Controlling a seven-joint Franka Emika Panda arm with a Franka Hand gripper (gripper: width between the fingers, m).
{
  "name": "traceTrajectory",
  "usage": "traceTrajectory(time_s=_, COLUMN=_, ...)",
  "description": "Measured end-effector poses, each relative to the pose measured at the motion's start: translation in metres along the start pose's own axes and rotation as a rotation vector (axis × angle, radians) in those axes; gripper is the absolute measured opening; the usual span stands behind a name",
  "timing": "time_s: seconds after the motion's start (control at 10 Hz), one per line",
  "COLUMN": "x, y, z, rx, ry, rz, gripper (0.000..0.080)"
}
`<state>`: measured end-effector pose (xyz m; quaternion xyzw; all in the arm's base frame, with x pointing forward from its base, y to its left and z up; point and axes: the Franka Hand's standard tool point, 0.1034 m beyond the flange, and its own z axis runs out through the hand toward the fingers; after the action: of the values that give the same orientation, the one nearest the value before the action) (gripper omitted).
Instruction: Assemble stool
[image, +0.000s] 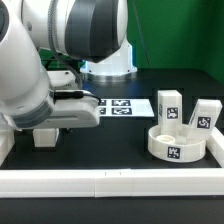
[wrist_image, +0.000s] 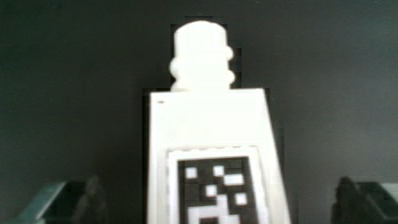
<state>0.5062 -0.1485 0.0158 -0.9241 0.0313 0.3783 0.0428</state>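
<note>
A white block leg (wrist_image: 214, 130) with a black-and-white tag and a ribbed peg at one end lies on the black table, right under my gripper (wrist_image: 217, 205). The gripper is open, and its dark fingers (wrist_image: 71, 200) stand on either side of the leg with a gap to each. In the exterior view the gripper (image: 45, 137) hangs low over the table at the left. The round seat (image: 178, 143) lies at that view's right. Two more legs (image: 168, 105) (image: 205, 115) stand in it, one upright and one tilted.
The marker board (image: 115, 107) lies flat at the middle back of the table. A long white border bar (image: 110, 182) runs along the front edge. The arm's bulky links (image: 40, 70) fill the exterior view's upper left.
</note>
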Motion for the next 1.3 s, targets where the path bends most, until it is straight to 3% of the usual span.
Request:
traceTrajectory(time_s=0.2, x=0.004, y=-0.009, z=-0.002, rx=-0.002, ry=0.003, rz=-0.007, gripper=0.0389)
traceTrajectory(time_s=0.3, x=0.008, y=-0.017, z=-0.004, rx=-0.007, ry=0.006, rz=-0.004, gripper=0.0389)
traceTrajectory(time_s=0.4, x=0.009, y=-0.024, z=-0.005, rx=-0.011, ry=0.006, rz=0.013, gripper=0.0334)
traceTrajectory(time_s=0.6, x=0.010, y=-0.038, z=-0.013, rx=-0.010, ry=0.004, rz=0.052, gripper=0.0334)
traceTrajectory(time_s=0.8, x=0.009, y=-0.054, z=-0.045, rx=-0.013, ry=0.023, rz=0.112, gripper=0.0334)
traceTrajectory(time_s=0.9, x=0.010, y=-0.059, z=-0.053, rx=-0.020, ry=0.039, rz=0.101, gripper=0.0334)
traceTrajectory(time_s=1.3, x=0.011, y=-0.056, z=-0.047, rx=-0.017, ry=0.032, rz=0.102, gripper=0.0335)
